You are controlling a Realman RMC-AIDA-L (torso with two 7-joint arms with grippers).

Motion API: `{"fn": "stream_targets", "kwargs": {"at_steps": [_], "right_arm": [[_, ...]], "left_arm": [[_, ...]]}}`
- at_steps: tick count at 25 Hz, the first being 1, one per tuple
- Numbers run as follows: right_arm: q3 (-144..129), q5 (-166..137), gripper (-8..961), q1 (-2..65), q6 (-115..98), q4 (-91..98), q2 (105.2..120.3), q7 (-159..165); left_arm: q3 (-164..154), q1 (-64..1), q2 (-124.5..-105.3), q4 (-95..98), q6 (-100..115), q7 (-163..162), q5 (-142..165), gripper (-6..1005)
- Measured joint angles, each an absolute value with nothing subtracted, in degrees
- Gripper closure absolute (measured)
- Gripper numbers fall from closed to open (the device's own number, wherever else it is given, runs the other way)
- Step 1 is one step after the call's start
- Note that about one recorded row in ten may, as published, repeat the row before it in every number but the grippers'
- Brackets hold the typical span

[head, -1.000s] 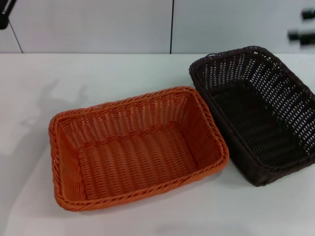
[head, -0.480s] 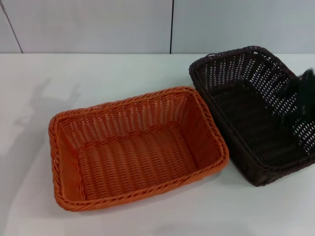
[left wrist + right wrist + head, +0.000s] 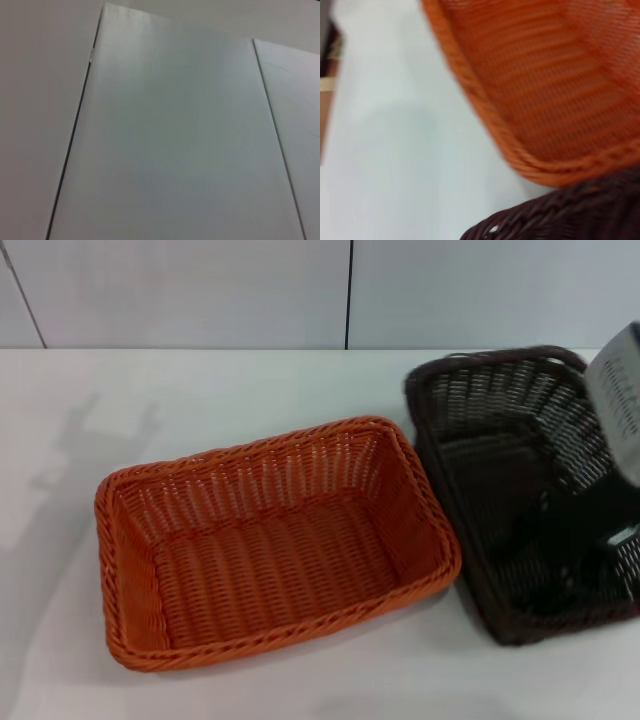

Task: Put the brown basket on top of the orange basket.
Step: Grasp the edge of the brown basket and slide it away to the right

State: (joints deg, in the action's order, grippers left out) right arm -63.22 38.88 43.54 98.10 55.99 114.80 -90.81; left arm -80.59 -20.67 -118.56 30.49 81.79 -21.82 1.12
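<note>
- Right pincer (image 3: 610, 540) reaches down inside the brown basket (image 3: 500, 440); its state cannot be told.
- Orange basket (image 3: 270, 540), woven and rectangular, lies to the left on the tabletop (image 3: 200, 380).

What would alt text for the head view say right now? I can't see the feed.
The right arm's gripper reaches down into the brown basket at the right of a white table, its fingers lost against the dark weave. The empty orange basket sits upright beside it to the left, rims close together.
</note>
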Motion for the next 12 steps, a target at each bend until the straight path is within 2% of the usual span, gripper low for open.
{"fn": "stream_targets", "kwargs": {"at_steps": [4,5,12], "right_arm": [[-66.5,38.9,316,44.1,100.1,56.0,116.22,-91.0],[-68.0,39.1,316,44.6,101.0,56.0,117.04,-91.2],[-70.9,40.1,315,46.4,102.9,55.0,118.66,-92.6]], "left_arm": [[-80.6,-21.0,-118.54,30.2,81.8,-21.8,0.3,155],[-80.6,-21.2,-118.52,30.0,81.8,-21.8,0.3,155],[-79.7,-22.6,-118.25,28.9,80.3,-21.6,-0.5,156]]}}
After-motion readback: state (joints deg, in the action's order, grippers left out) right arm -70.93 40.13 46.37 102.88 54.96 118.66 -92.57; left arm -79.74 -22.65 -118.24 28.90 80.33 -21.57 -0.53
